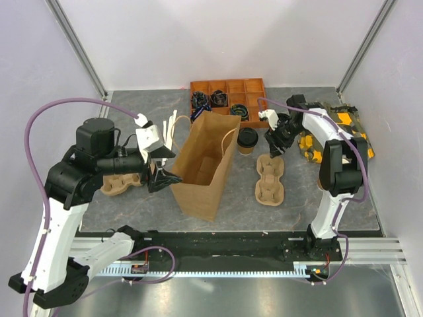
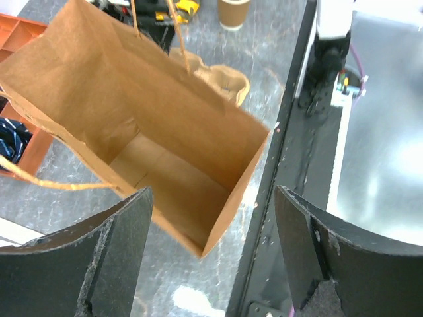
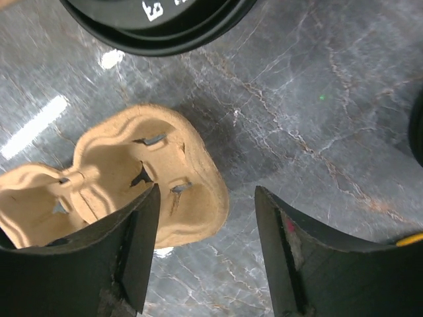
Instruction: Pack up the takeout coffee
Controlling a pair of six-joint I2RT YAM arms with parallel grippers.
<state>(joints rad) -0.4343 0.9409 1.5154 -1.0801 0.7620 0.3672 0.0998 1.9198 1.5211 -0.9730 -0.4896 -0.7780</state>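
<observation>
Left gripper (image 2: 213, 205): jaws wide, nothing between them, over the open mouth of the paper bag (image 2: 152, 125). Right gripper (image 3: 208, 198): jaws apart, empty, above the cup carrier (image 3: 132, 172). The takeout coffee (image 1: 247, 140) stands mid-frame in the top view, just right of the bag.

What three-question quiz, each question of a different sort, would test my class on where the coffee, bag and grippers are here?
1. True or false: the takeout coffee is already inside the paper bag.
2. Which gripper hangs over the cup carrier on the right of the bag? A the left gripper; B the right gripper; C neither.
3. Fill in: both grippers' jaws stand ____.
Key: 1 false, it stands outside, beside the bag. 2 B. 3 open.
</observation>
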